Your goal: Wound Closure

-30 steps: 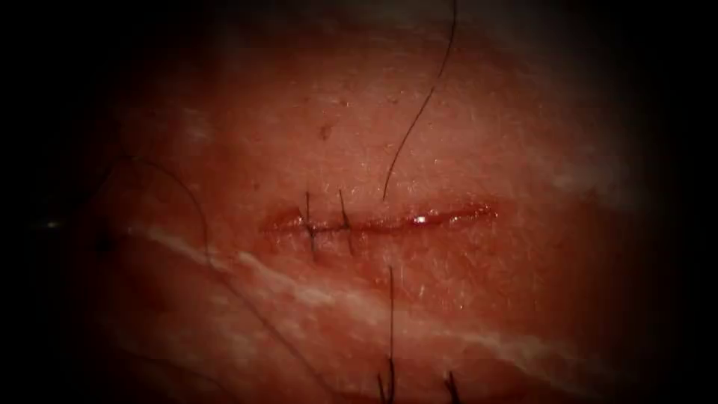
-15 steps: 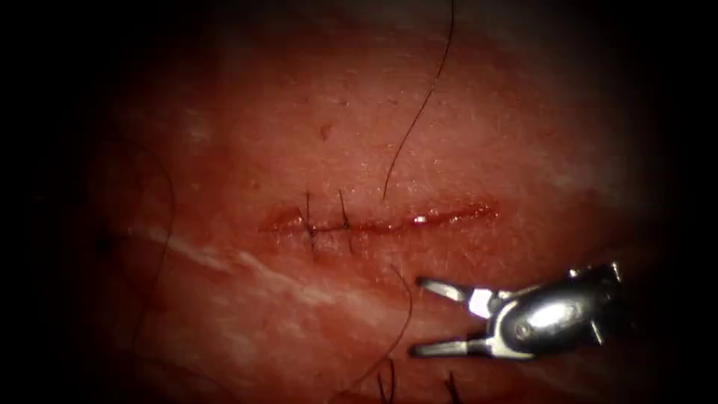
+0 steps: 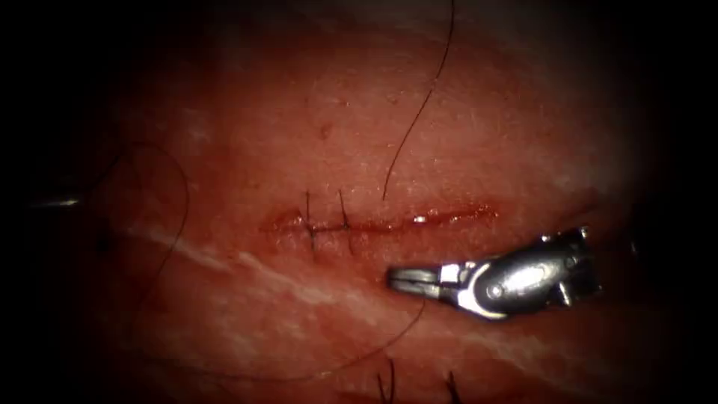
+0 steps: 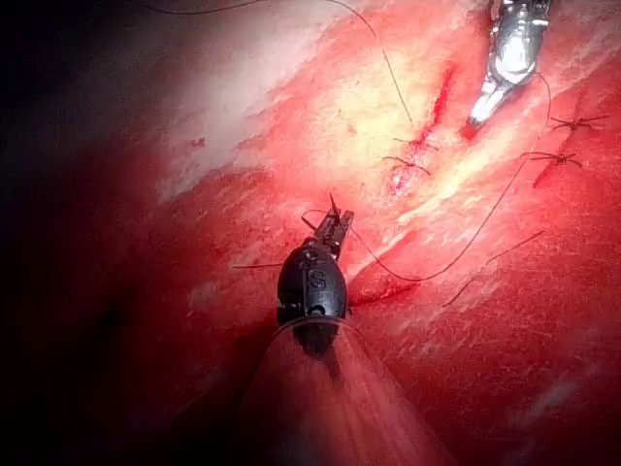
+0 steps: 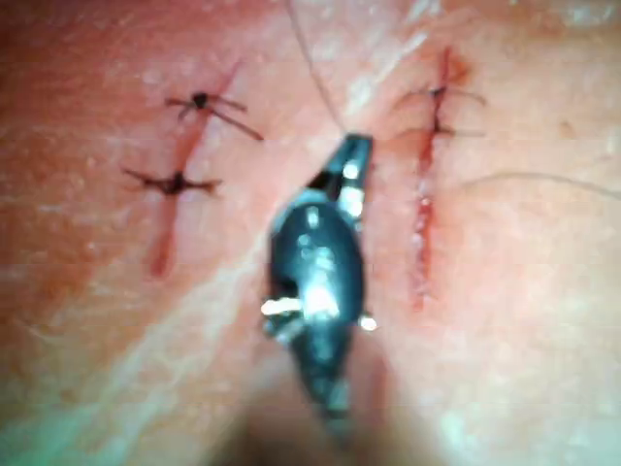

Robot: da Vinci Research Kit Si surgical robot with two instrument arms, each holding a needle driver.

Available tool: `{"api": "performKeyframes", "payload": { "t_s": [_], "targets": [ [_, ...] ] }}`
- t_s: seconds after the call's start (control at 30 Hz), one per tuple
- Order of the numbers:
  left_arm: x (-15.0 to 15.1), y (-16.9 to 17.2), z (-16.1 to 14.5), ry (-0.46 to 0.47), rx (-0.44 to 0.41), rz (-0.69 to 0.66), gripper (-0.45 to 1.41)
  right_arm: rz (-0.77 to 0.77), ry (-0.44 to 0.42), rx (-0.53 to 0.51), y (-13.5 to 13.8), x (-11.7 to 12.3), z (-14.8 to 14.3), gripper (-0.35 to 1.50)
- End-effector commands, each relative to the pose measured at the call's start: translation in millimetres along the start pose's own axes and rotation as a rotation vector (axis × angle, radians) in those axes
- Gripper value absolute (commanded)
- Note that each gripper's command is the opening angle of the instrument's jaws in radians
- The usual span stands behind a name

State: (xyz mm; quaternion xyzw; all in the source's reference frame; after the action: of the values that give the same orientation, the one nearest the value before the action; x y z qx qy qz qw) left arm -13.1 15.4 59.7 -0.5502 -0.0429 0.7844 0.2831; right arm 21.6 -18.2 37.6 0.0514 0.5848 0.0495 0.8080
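The tissue (image 3: 523, 135) above the cut (image 3: 389, 222) lies open except for one thread (image 3: 419, 112) strand crossing it. Below the cut, the right tool (image 3: 396, 280), jaws closed on thread, blocks the right side. A thread loop (image 3: 176, 224) obstructs the left.

- endoscope view: light pools on the central tissue (image 3: 464, 127); dark toward every edge, left darkest.
- glare on the right tool (image 3: 398, 279) and the wet cut (image 3: 421, 219).

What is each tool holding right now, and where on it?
The right tool is shut on the thread where it leaves the tissue below the cut. The left tool's hold cannot be told.
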Motion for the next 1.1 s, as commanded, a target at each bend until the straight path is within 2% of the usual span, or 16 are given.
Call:
{"api": "performKeyframes", "payload": {
  "t_s": [0.03, 0.1, 0.27, 0.3, 0.37, 0.43, 0.47, 0.53, 0.63, 0.67, 0.73, 0.8, 0.87, 1.1],
  "targets": [
    [-0.8, 0.2, 0.8, 0.001, -0.002, -0.001, -0.45, 0.004, -0.003, 0.01, -1.8, 0.1, 0.1, -0.35],
    [-0.9, 0.3, 0.8, 0.001, -0.001, 0.0, -0.45, 0.005, -0.003, 0.012, -2.6, 1.1, -0.3, -0.35],
    [-1.0, 0.3, 0.8, 0.004, 0.0, 0.001, -0.45, 0.003, 0.003, 0.043, -6.7, 5.1, -1.8, -0.35],
    [-1.1, 0.2, 0.9, 0.004, 0.001, 0.001, -0.45, 0.002, 0.006, 0.057, -8.4, 6.9, -2.3, -0.35],
    [-1.2, 0.2, 1.0, 0.004, 0.002, 0.001, -0.45, 0.0, 0.008, 0.07, -10.2, 8.9, -2.7, -0.35],
    [-1.3, 0.2, 1.0, 0.004, 0.002, 0.003, -0.45, -0.007, 0.013, 0.096, -12.5, 11.9, -3.1, -0.35],
    [-1.3, 0.2, 1.0, 0.004, 0.002, 0.003, -0.45, -0.007, 0.013, 0.096, -12.5, 11.9, -3.1, -0.35],
    [-1.5, 0.2, 1.1, 0.002, 0.001, 0.004, -0.45, -0.022, 0.025, 0.11, -14.2, 14.8, -3.0, -0.35],
    [-1.5, 0.2, 1.1, 0.001, 0.002, 0.004, -0.45, -0.032, 0.031, 0.1, -14.5, 16.5, -2.6, -0.35],
    [-1.5, 0.2, 1.1, 0.001, 0.002, 0.004, -0.45, -0.035, 0.035, 0.095, -14.3, 16.7, -2.5, -0.25],
    [-1.4, 0.4, 1.0, 0.001, 0.003, 0.004, -0.45, -0.037, 0.039, 0.069, -13.4, 16.5, -2.5, 0.37],
    [-1.4, 0.5, 1.0, 0.001, 0.004, 0.004, -0.45, -0.04, 0.041, 0.048, -12.3, 15.8, -2.6, 0.66],
    [-1.3, 0.5, 0.9, 0.001, 0.004, 0.004, -0.45, -0.041, 0.031, 0.038, -11.0, 14.4, -2.8, 0.83],
    [-1.4, 0.4, 0.9, 0.001, 0.003, 0.003, -0.45, -0.039, 0.005, 0.002, -7.1, 8.1, -3.3, 0.88]
  ]
}}
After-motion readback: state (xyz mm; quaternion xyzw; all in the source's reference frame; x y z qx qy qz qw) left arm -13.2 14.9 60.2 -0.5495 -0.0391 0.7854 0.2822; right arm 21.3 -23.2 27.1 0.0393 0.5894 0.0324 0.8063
